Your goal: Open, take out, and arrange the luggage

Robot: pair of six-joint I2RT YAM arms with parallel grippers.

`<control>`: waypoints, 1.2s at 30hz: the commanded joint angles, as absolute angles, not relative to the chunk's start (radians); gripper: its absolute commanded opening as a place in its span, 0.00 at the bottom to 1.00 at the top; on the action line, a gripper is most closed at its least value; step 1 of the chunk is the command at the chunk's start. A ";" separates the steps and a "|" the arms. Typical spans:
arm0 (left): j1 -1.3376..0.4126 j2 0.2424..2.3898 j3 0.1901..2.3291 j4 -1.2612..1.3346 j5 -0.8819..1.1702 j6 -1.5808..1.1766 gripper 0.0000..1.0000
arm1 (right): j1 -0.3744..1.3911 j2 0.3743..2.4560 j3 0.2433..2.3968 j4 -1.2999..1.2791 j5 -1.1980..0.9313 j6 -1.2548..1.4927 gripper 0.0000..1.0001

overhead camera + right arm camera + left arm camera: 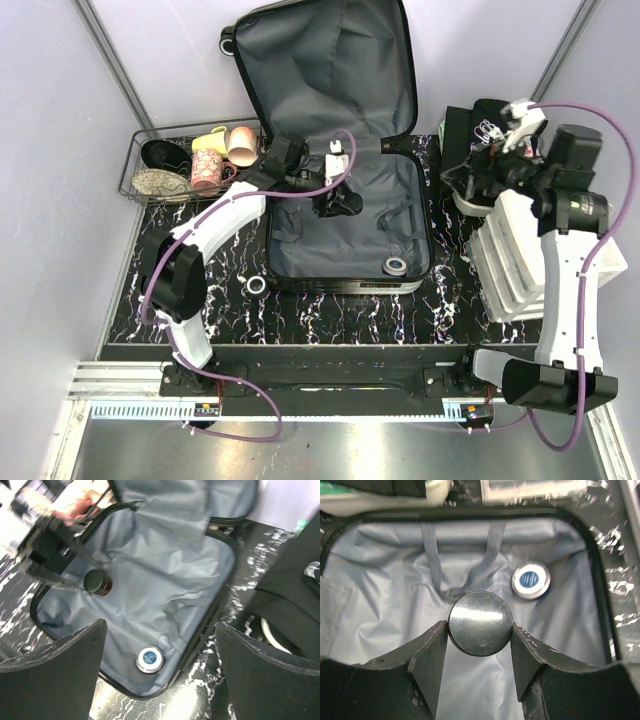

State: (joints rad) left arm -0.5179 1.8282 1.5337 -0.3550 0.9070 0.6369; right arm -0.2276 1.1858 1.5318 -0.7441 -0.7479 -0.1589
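The luggage (380, 215) lies open on the black marbled table, its lid propped upright against the back wall and its grey lining (385, 590) showing. My left gripper (340, 203) hangs over the lower half, shut on a small jar (480, 623) with a shiny black lid. The right wrist view shows that jar (95, 581) with a brown body, above the lining (165, 565). A round tin with a blue label (397, 266) rests in the near right corner of the case. My right gripper (160, 625) stands open beside the case's right edge, holding nothing.
A black wire basket (137, 150) with cups and bowls sits at the back left. White plastic bins (520, 260) are stacked at the right, under my right arm. A wheel of the case sticks out at its near left corner.
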 commanded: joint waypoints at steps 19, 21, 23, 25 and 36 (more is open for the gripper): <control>-0.503 1.791 1.537 -0.293 0.696 0.294 0.18 | 0.150 1.282 1.385 -0.661 -0.622 -0.313 1.00; -0.491 1.859 1.562 -0.304 0.657 0.296 0.19 | 0.153 1.299 1.378 -0.649 -0.608 -0.310 1.00; -0.491 1.911 1.557 -0.273 0.605 0.298 0.20 | 0.152 1.319 1.379 -0.641 -0.580 -0.298 1.00; -0.491 1.946 1.552 -0.243 0.591 0.287 0.20 | 0.152 1.356 1.382 -0.638 -0.565 -0.290 1.00; -0.512 2.137 1.641 -0.247 0.566 0.281 0.27 | 0.153 1.500 1.382 -0.578 -0.526 -0.230 1.00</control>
State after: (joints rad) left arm -0.4969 2.1468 1.5826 -0.2554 0.5751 0.2619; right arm 0.1486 1.4624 1.3792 -0.6430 -0.5491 -0.2626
